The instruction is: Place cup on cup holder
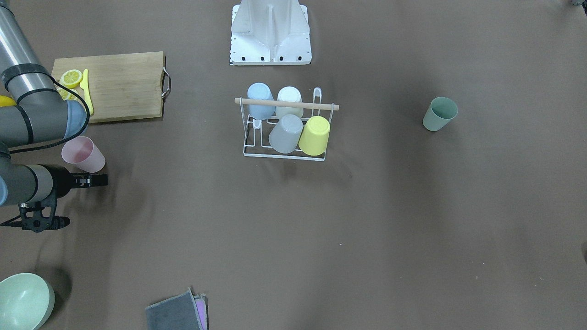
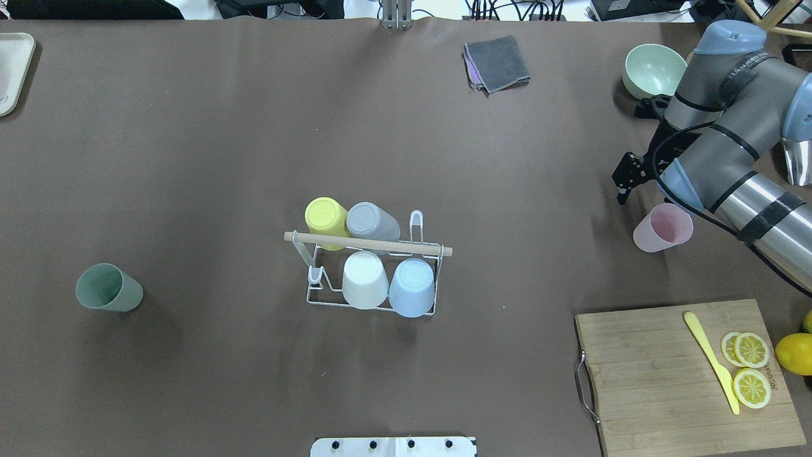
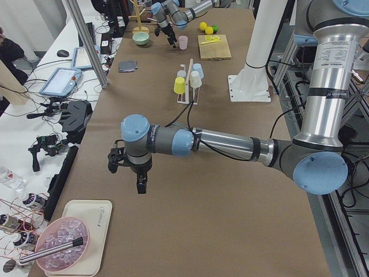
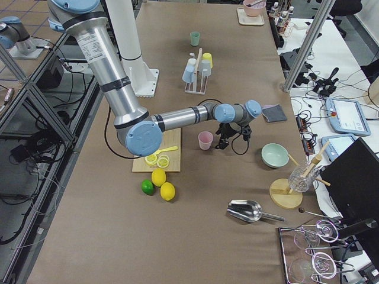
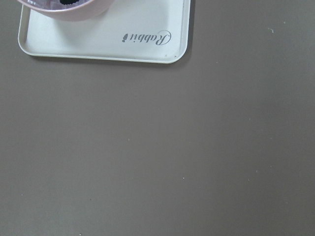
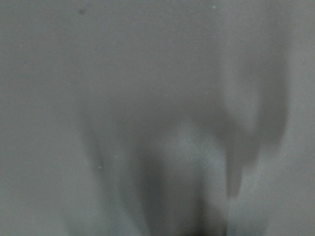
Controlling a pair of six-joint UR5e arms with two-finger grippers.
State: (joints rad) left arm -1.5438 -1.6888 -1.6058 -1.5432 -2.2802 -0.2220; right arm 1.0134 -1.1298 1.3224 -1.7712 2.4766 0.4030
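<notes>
The white wire cup holder (image 1: 316, 106) with a wooden rod stands mid-table and also shows in the overhead view (image 2: 298, 237). It holds a blue cup (image 1: 259, 98), a white cup (image 1: 290, 98), a grey cup (image 1: 285, 134) and a yellow cup (image 1: 314, 135), all upside down. A pink cup (image 2: 661, 228) stands upright and free at my right. My right gripper (image 2: 622, 193) hangs just beyond it, apart from it, is open and empty. A green cup (image 2: 108, 287) stands at my left. My left gripper (image 3: 141, 187) hovers near the table's left end; I cannot tell its state.
A wooden cutting board (image 2: 660, 374) with lemon slices and a yellow knife lies at my near right. A green bowl (image 2: 653, 68) and a grey cloth (image 2: 498, 62) lie at the far edge. A white tray (image 5: 103, 44) sits at the left end.
</notes>
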